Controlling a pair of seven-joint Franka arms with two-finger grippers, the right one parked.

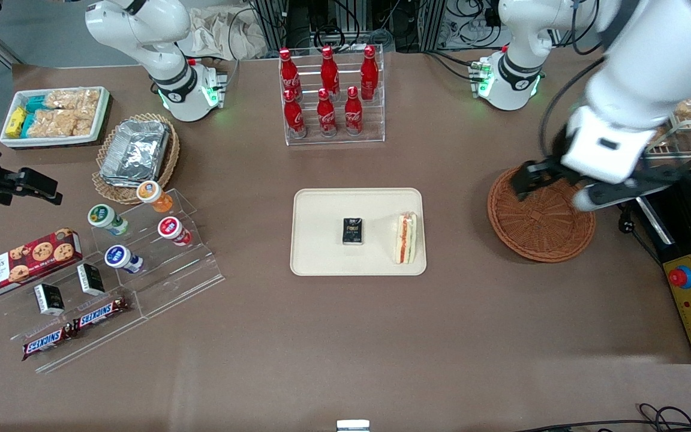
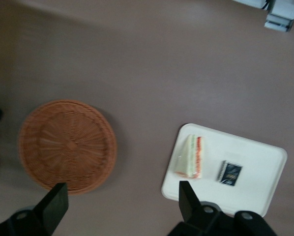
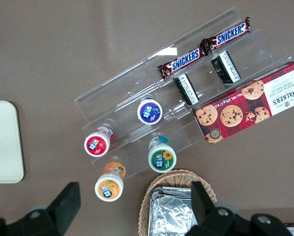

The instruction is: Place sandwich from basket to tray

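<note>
The sandwich (image 1: pixel 406 237) lies on the cream tray (image 1: pixel 321 210), at the tray's edge nearest the working arm. It also shows in the left wrist view (image 2: pixel 191 157) on the tray (image 2: pixel 265 167). The round reddish-brown basket (image 1: pixel 540 228) stands on the table toward the working arm's end and holds nothing; the left wrist view shows it too (image 2: pixel 67 145). My left gripper (image 1: pixel 552 186) hangs above the basket's rim, high over the table. It is open and holds nothing, with its fingers wide apart in the left wrist view (image 2: pixel 121 194).
A small black packet (image 1: pixel 352 231) lies in the middle of the tray. A rack of red cola bottles (image 1: pixel 330 96) stands farther from the front camera. A tan basket with foil containers (image 1: pixel 135 153), a white snack bin (image 1: pixel 54 114) and an acrylic stand (image 1: pixel 141 258) lie toward the parked arm's end.
</note>
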